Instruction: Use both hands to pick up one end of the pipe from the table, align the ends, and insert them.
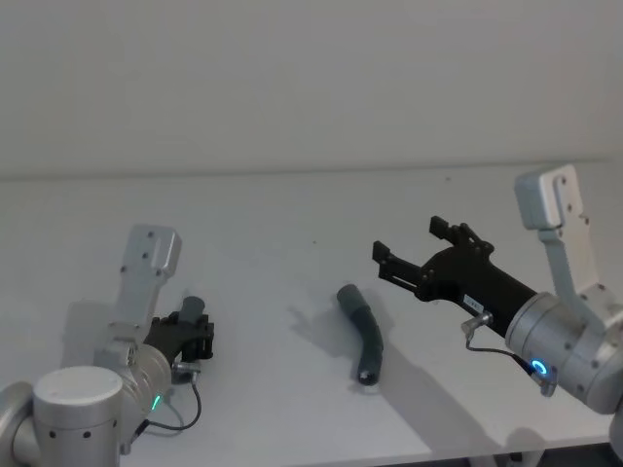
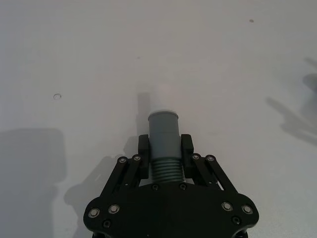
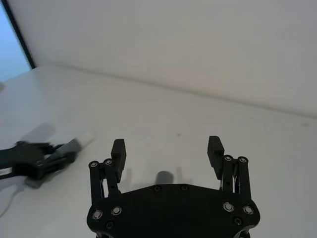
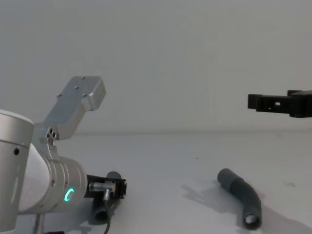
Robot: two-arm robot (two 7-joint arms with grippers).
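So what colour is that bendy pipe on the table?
The bent ribbed pipe is dark grey; head view.

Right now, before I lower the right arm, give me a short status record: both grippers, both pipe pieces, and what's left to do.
left gripper: shut on the shorter pipe piece, low on the robot's left
shorter pipe piece: gripped at its ribbed middle, smooth cuff sticking out past the fingers
right gripper: open, in the air, up and to the right of the longer pipe piece
longer pipe piece: lying on the table near the middle, not gripped
ends: apart, not yet aligned
remaining: pick up the longer piece, align, insert
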